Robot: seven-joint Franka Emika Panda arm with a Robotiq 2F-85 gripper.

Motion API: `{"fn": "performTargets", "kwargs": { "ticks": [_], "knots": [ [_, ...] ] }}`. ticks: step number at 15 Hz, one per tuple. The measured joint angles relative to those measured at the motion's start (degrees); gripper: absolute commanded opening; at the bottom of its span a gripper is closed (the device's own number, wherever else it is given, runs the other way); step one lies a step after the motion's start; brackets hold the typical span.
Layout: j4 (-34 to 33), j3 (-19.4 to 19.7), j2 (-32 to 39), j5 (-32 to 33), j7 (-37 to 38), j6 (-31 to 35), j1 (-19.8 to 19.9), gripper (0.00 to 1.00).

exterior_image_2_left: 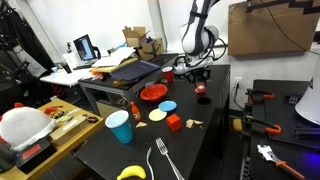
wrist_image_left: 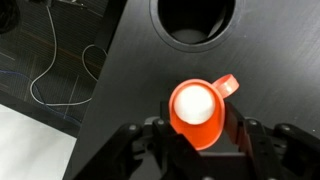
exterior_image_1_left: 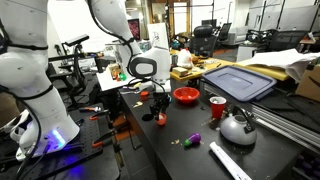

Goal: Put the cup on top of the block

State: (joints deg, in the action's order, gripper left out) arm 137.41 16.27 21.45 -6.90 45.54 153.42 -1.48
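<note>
The gripper [wrist_image_left: 197, 140] holds the cup [wrist_image_left: 196, 110] above the table — handle at two o'clock. It should keep pinching the body clear of the handle and head for the block [exterior_image_2_left: 173, 122].

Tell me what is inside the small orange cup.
In the wrist view the cup shows an orange inside with a round white thing in it. The dark table directly beneath it is bare.

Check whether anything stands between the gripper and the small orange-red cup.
Nothing visible does. In the wrist view the cup is held above the bare black table by the gripper, one finger on either side, with no other object between them.
</note>
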Motion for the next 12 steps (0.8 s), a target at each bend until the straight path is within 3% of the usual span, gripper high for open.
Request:
{"fn": "performTargets", "kwargs": {
  "ticks": [6,12],
  "knots": [
    [-1.28,-1.27,-4.97,4.09,-0.6,0.22,-2.13,0.29],
    [-5.77,-7.07,-8.16,4.41,-8.32,-0.03,-1.9,0.29]
  ]
}}
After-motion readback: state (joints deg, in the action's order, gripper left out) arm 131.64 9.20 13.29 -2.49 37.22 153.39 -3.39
